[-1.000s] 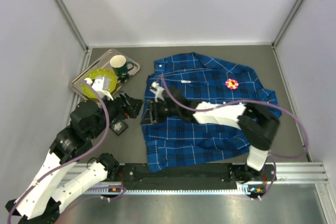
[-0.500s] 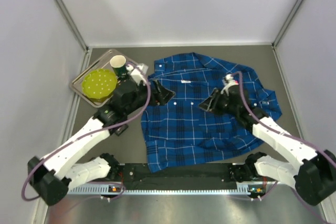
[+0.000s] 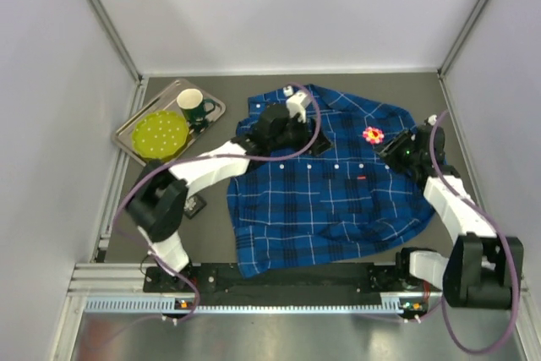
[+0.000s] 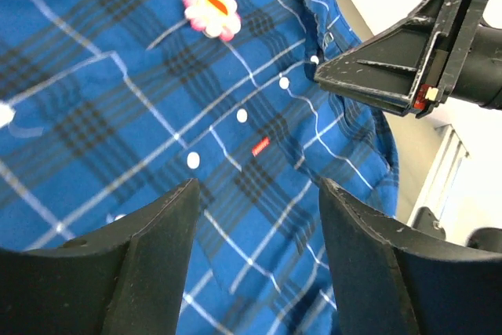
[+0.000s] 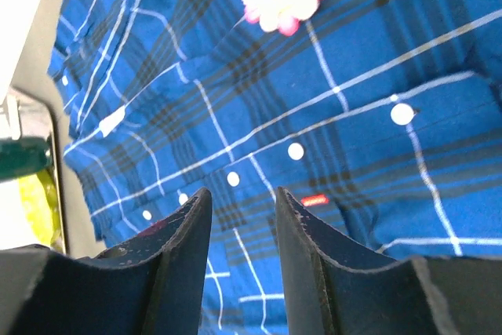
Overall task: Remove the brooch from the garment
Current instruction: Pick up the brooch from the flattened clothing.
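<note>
The blue and dark-navy plaid button-up shirt (image 3: 330, 200) is spread on the grey table (image 3: 406, 86). Above it, the left gripper (image 4: 257, 190) is held with jaws wide and empty, the right gripper (image 5: 243, 194) with jaws narrowly parted and empty. The small pink flower brooch (image 3: 373, 134) is pinned to the shirt near the right gripper.

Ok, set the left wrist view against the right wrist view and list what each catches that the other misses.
Left wrist only: the left claw, open above the garment. Right wrist only: the green mug and yellow-green plate at the frame's left edge. Both: the flower brooch sitting on the garment, the white buttons, the small red tag, and the right claw, side-on from the left wrist, its own open fingers from the right wrist.
</note>
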Controlling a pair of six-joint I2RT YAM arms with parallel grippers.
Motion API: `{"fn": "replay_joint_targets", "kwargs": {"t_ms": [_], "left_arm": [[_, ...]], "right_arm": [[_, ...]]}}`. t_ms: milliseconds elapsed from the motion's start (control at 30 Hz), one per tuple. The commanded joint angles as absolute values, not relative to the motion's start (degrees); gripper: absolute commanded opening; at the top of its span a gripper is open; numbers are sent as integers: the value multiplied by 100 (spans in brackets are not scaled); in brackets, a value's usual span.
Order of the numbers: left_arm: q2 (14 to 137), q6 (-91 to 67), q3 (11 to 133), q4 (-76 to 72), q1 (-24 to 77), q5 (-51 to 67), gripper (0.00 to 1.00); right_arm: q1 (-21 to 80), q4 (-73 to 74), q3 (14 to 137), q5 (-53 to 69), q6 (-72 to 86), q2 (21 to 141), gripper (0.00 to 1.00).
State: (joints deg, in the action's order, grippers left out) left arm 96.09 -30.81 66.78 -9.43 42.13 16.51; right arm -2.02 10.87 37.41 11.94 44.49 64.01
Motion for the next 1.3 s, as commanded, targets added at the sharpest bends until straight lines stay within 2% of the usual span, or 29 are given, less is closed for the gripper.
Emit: {"fn": "replay_joint_targets", "kwargs": {"t_ms": [0,167,333,467,833,1267], "left_arm": [[10718,-2251,7836,-1547,4307,2003,66],[11986,-1916,8998,-1757,4359,2109,59],[13392,-2188,10307,-2241,4395,2372,58],[14298,-2478,11161,-2601,4412,2408,51],[15196,-2926,11953,-3558,4421,2329,48],[16049,-3630,12814,-3489,4421,2241,49]], "right_arm": [[-457,449,4227,1020,4500,6960,39],[-747,-313,4456,1011,4903,7909,40],[-870,-817,4693,844,5045,8516,40],[-888,-1089,4773,747,4799,8911,40],[-1266,-2179,4746,1784,4922,10185,38],[-1275,-2321,4869,1977,4773,10370,40]]}}
